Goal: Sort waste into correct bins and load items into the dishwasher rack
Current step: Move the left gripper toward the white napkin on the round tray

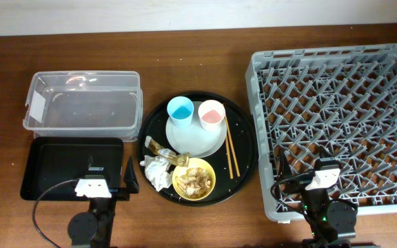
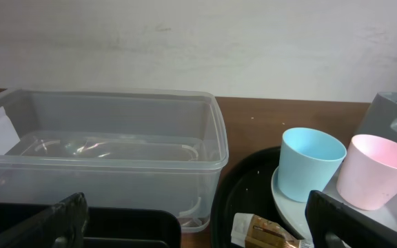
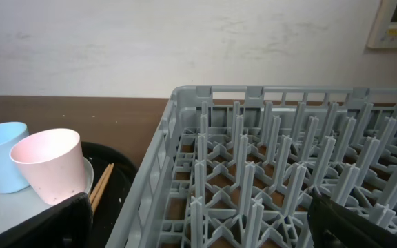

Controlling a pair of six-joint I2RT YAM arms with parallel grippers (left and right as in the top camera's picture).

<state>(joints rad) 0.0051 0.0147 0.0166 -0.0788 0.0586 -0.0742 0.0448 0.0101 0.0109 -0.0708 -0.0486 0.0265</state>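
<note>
The light-blue cup (image 1: 180, 110) and pink cup (image 1: 211, 114) stand on the pale plate (image 1: 195, 140). Next to them lie the two chopsticks (image 1: 230, 153), the gold wrapper (image 1: 164, 149), the white tissue (image 1: 157, 172) and the yellow bowl (image 1: 194, 180), which holds brown scraps with rice. The clear tub (image 1: 81, 100) and the shallow black tray (image 1: 67, 165) sit at the left. The grey rack (image 1: 336, 117) is at the right. My left gripper (image 1: 107, 173) is open and empty over the black tray's near right corner. My right gripper (image 1: 307, 164) is open and empty over the rack's near left corner.
The cups, plate, bowl and waste all rest on a large round black tray (image 1: 247, 148) between the bins and the rack. In the left wrist view the tub (image 2: 102, 138) is ahead, with the cups (image 2: 309, 165) and wrapper (image 2: 267, 231) to the right.
</note>
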